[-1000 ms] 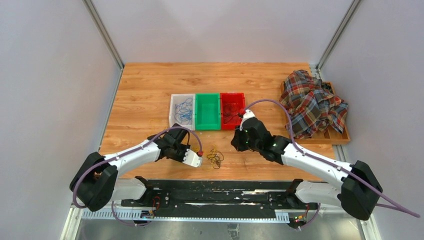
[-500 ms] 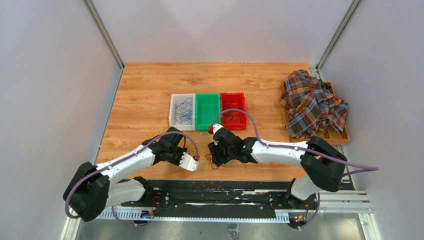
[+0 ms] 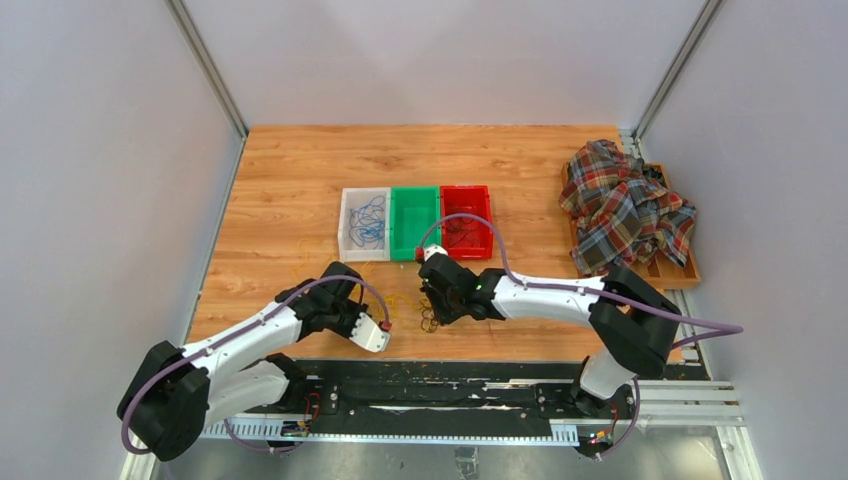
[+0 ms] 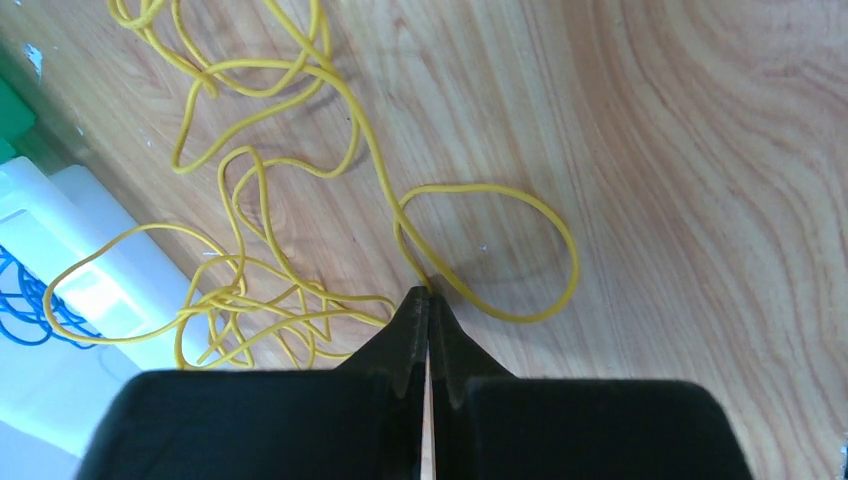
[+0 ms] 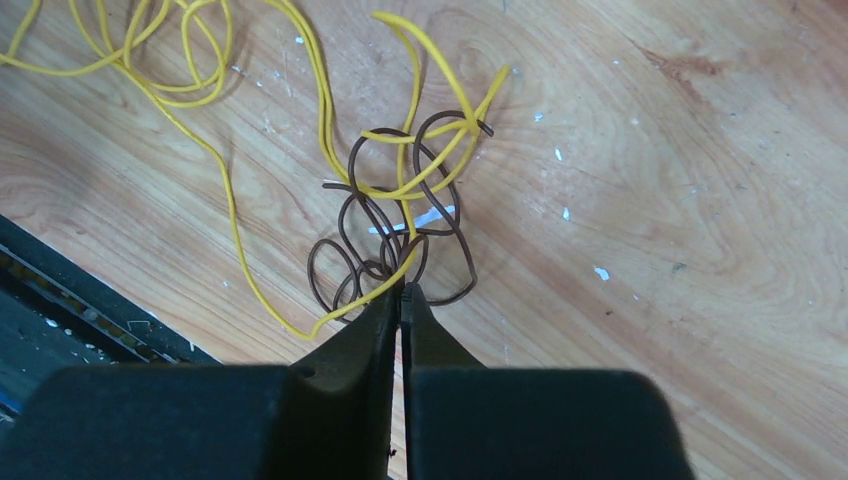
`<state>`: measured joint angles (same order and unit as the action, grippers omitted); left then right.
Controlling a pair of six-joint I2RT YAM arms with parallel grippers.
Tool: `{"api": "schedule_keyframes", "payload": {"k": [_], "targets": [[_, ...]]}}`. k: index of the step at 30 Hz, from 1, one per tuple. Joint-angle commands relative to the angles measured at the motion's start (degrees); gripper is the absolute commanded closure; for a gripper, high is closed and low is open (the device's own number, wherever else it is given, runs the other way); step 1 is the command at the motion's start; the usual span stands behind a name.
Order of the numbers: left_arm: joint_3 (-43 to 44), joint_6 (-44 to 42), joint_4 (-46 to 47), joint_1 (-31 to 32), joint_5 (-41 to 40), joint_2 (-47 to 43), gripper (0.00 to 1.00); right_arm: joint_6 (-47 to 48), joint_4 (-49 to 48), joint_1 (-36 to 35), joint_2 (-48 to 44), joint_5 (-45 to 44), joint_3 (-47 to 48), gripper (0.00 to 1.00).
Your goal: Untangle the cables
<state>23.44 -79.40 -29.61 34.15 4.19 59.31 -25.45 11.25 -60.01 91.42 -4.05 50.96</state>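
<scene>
- I am watching my left gripper (image 4: 428,300) clenching the yellow cable (image 4: 380,180), which is trailing away toward 11 o'clock.
- My right gripper (image 5: 403,292) is pinching shut at the brown cable (image 5: 350,225) knot. I cannot tell which strand is caught.
- A blue cable (image 3: 368,220) is lying in the clear bin (image 3: 347,240), at 11 o'clock from the knot.

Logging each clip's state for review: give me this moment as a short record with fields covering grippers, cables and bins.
left gripper: shut on yellow cable
right gripper: shut at the tangle of brown cable and yellow; gripped strand unclear
white bin: blue cable inside
red bin: dark strands inside
green bin: between the other two
progress: yellow and brown not yet separated
</scene>
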Motion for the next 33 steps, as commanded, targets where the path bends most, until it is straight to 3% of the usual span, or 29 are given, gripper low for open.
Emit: {"api": "schedule_keyframes", "payload": {"k": [1, 9, 17, 21, 24, 26, 28, 29, 33], "targets": [[-2.09, -4.46, -0.69, -0.66, -1.24, -1.15, 0.99, 0.79, 4.59, -0.23, -3.2, -4.04, 1.32, 0.99], [-7.15, -12.21, 0.2, -0.84, -2.59, -3.15, 0.99, 4.68, 10.32, 4.24, -17.93, -1.59, -4.36, 0.99], [-8.56, -13.45, -1.32, -1.49, -2.83, -3.52, 0.99, 11.47, 22.45, 13.19, -31.06, 0.88, -2.96, 0.99], [-7.64, -11.47, -1.51, -2.09, -2.18, -2.94, 0.99, 14.58, 27.47, 16.19, -35.54, 1.9, -0.97, 0.99], [-1.62, -4.62, -4.45, -3.32, 2.89, -3.52, 0.99, 14.98, 28.35, 17.15, -36.13, 6.29, 0.04, 0.99], [5.25, 0.12, -10.29, -4.42, 8.77, -4.05, 0.91, 14.15, 26.12, 17.14, -34.6, 10.35, 0.1, 0.99], [12.16, 2.7, -17.59, -4.79, 14.35, -4.52, 0.75, 12.87, 23.03, 17.18, -31.71, 14.1, 0.31, 0.99], [15.13, 2.76, -21.2, -5.15, 16.97, -5.01, 0.73, 12.51, 21.82, 17.17, -29.93, 16.05, 0.99, 0.99], [22.0, 5.43, -27.76, -5.83, 23.09, -7.56, 0.52, 11.98, 21.02, 17.08, -23.91, 20.32, 5.24, 0.99]]}}
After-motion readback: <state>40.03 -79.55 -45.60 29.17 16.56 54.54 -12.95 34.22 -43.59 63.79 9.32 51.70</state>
